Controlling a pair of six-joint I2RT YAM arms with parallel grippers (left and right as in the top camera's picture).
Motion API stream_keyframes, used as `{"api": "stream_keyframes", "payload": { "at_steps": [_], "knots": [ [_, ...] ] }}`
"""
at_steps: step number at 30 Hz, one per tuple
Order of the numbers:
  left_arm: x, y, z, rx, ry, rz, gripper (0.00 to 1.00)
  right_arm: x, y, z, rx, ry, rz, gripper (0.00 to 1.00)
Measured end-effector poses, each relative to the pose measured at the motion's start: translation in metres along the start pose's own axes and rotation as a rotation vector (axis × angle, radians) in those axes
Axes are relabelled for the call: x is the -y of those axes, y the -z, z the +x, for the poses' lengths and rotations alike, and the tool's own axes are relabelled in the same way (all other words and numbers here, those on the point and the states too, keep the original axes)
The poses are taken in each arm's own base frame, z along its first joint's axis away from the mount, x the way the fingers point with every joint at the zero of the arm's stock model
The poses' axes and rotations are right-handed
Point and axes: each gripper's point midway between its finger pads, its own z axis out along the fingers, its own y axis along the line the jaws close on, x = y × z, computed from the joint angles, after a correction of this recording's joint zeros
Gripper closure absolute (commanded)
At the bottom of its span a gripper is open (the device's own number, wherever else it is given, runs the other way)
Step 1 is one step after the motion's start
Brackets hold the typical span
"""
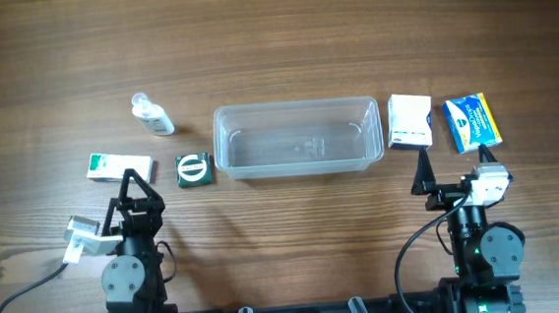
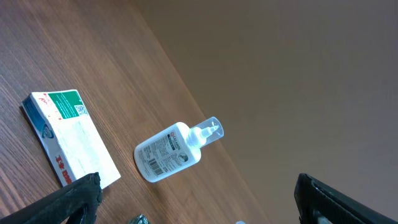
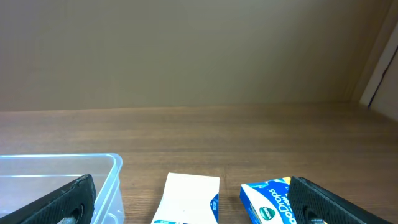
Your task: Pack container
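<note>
The clear plastic container stands empty at mid table; its corner shows in the right wrist view. Left of it lie a small dark green box, a white and green box and a small white bottle. Right of it lie a white box and a blue and yellow box. My left gripper is open and empty near the white and green box. My right gripper is open and empty just before the white box.
The wooden table runs bare behind the items. Both arm bases sit at the front edge with cables trailing.
</note>
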Motion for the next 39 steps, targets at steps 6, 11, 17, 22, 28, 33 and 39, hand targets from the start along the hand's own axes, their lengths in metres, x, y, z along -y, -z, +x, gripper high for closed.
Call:
{"api": "stream_keyframes", "payload": {
  "at_steps": [6,11,17,22,28,33,39],
  "knots": [
    [0.0,0.0,0.0,0.0,0.0,0.0,0.0,0.0,0.0,0.0,0.0,0.0,0.0,0.0],
    [0.0,0.0,0.0,0.0,0.0,0.0,0.0,0.0,0.0,0.0,0.0,0.0,0.0,0.0],
    [0.0,0.0,0.0,0.0,0.0,0.0,0.0,0.0,0.0,0.0,0.0,0.0,0.0,0.0],
    [0.0,0.0,0.0,0.0,0.0,0.0,0.0,0.0,0.0,0.0,0.0,0.0,0.0,0.0],
    [0.0,0.0,0.0,0.0,0.0,0.0,0.0,0.0,0.0,0.0,0.0,0.0,0.0,0.01],
    [0.0,0.0,0.0,0.0,0.0,0.0,0.0,-0.002,0.0,0.0,0.001,-0.001,-0.012,0.0],
    [0.0,0.0,0.0,0.0,0.0,0.0,0.0,-0.019,0.001,-0.002,-0.002,-0.177,-0.109,0.0]
  ]
}}
